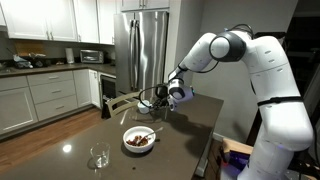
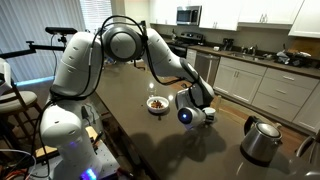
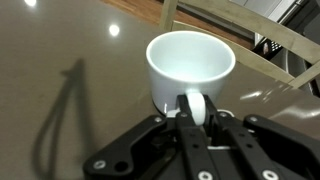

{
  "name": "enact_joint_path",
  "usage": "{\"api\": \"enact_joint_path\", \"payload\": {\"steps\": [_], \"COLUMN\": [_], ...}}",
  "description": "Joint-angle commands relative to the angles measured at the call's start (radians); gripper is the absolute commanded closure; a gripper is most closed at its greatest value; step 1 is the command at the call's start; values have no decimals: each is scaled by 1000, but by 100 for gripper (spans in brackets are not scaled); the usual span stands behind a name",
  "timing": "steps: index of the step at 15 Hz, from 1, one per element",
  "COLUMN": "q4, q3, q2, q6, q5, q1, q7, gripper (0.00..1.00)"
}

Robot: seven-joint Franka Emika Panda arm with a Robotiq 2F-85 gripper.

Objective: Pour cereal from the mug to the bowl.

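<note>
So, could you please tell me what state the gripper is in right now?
Gripper: closed, holding the white mug by its handle.

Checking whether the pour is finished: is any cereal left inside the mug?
No, in the wrist view the mug shows only a bare white inside, with no brown pieces in it.

The small white ceramic mug [image 3: 190, 62] is plain white inside and out, no pattern; the black metal gripper [image 3: 196, 112] is all black. The wide round white bowl [image 1: 139, 150] holds dark brown cereal pieces [image 1: 138, 140]. Glossy dark brown tabletop [image 3: 60, 60], white robot arm [image 1: 265, 70], silver steel kettle [image 2: 262, 140].
</note>
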Motion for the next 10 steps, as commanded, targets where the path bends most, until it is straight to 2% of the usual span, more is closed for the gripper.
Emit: {"api": "enact_joint_path", "payload": {"steps": [1, 2, 3, 6, 7, 8, 10], "q4": [32, 36, 37, 41, 35, 23, -18], "q3": [4, 3, 2, -1, -4, -9, -23], "q2": [10, 11, 11, 10, 4, -8, -44], "q6": [35, 40, 42, 46, 43, 34, 16], "q5": [24, 26, 26, 34, 40, 61, 96], "q1": [-13, -13, -15, -16, -16, -13, -3], "q7": [0, 0, 0, -7, -19, -54, -149], "gripper": [76, 71, 80, 77, 70, 53, 41]}}
